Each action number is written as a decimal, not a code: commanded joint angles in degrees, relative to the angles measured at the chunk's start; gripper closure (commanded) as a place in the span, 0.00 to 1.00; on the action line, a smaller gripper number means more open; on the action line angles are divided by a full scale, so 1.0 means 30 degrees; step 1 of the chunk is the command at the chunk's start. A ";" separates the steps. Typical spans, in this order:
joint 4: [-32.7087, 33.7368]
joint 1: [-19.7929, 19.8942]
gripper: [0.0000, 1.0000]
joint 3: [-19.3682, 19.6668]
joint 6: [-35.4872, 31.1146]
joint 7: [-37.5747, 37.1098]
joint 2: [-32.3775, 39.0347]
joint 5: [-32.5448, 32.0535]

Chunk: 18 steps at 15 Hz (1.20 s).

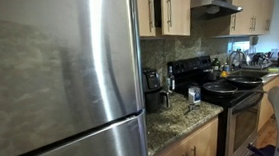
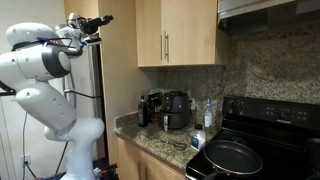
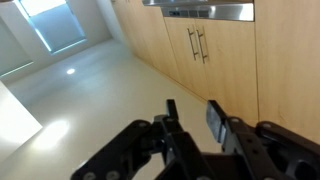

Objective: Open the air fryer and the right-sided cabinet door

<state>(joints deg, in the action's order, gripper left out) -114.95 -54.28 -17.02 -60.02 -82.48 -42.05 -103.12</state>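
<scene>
- Hanging high, the pincer (image 2: 104, 20) is parted and empty, level with the right-sided cabinet door (image 2: 192, 30), probably to line up its handle (image 2: 167, 45).
- Down below, the air fryer (image 2: 178, 110) looks shut.

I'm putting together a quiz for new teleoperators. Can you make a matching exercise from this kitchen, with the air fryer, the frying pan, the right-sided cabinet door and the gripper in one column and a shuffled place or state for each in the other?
Things:
1. air fryer
2. frying pan
3. right-sided cabinet door
4. gripper

Places or states:
A. up in the air, open, holding nothing
B. swung open
C. on the granite counter
D. on the stove

Pairs: 1-C, 2-D, 3-B, 4-A
</scene>
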 commanded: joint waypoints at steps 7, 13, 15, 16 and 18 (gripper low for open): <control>-0.0027 -0.1160 0.18 -0.0061 -0.5816 0.0688 -0.4051 0.3044; 0.0846 -0.0412 0.00 0.2022 -0.6283 0.2051 -0.3304 0.4880; 0.1580 0.0079 0.00 0.4004 -0.7678 0.2611 -0.2572 0.5977; 0.1979 0.0419 0.00 0.4942 -0.8505 0.2965 -0.2042 0.6615; 0.2408 0.1320 0.00 0.6344 -1.0080 0.4216 -0.0940 0.7831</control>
<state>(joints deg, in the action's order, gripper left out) -112.11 -54.75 -2.05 -85.15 -75.00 -50.58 -84.80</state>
